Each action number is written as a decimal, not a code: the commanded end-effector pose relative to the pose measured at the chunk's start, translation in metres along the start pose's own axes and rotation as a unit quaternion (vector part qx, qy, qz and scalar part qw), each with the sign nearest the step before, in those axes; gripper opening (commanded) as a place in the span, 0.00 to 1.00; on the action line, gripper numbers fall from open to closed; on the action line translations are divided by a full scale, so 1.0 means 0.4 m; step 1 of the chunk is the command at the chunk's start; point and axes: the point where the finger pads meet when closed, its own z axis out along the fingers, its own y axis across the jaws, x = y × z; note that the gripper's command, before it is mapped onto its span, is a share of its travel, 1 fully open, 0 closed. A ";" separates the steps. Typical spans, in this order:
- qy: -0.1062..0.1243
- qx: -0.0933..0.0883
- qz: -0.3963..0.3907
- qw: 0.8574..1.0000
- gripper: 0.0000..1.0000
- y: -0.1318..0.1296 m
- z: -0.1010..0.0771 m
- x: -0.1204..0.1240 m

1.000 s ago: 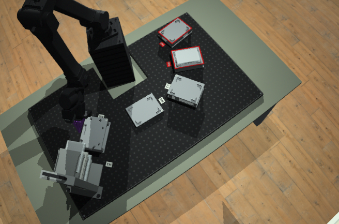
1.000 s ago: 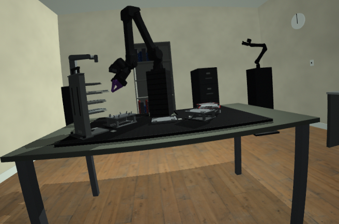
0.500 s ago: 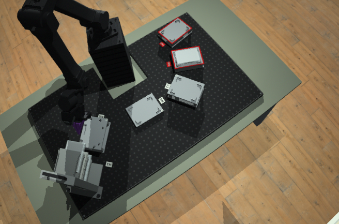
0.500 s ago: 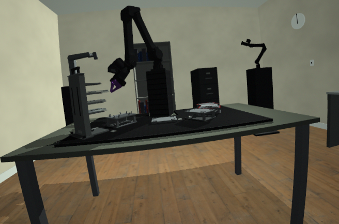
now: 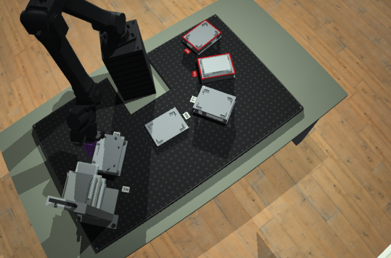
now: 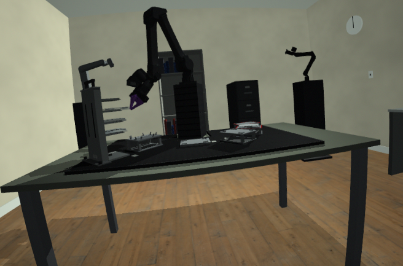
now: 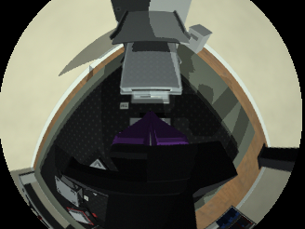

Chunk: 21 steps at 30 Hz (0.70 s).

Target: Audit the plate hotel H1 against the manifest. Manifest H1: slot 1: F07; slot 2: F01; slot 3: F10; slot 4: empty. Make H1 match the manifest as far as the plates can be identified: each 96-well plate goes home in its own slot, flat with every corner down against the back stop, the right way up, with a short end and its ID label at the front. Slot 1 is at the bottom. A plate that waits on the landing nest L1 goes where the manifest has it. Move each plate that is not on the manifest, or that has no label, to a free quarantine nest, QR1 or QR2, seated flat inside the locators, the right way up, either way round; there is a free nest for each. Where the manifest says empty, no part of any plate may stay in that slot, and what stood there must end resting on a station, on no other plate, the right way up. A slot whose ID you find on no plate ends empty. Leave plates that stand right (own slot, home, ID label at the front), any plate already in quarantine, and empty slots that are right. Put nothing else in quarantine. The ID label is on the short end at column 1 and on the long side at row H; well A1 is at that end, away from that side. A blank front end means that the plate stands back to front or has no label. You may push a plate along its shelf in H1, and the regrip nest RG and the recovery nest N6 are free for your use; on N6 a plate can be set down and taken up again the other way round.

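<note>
Pressed together on nothing, the purple jaws of the gripper point(image 6: 134, 104) hung in the air just in front of the plate hotel point(image 6: 93, 120), level with its upper shelves. Four shelves point(image 6: 113, 109) jutted from that tower in the exterior view; whether plates lay on them could not be told from there. From above, five nests were counted on the black mat point(image 5: 252, 90): two red-rimmed ones point(image 5: 202, 34) toward 1 o'clock, two grey ones point(image 5: 214, 103) near the centre, and one point(image 5: 108, 153) at 7 o'clock beside the hotel. One red-rimmed nest carried a white plate point(image 5: 216, 64). Only the wrist view looked straight at the hotel's front, showing a grey plate-like slab point(image 7: 149, 73) there at 12 o'clock, its label unreadable.
</note>
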 end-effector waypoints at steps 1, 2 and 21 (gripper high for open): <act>-0.024 0.000 0.002 1.000 0.00 0.006 0.005 -0.070; -0.024 -0.001 0.002 1.000 0.00 0.007 0.006 -0.071; -0.024 0.000 0.002 1.000 0.00 0.006 0.027 -0.092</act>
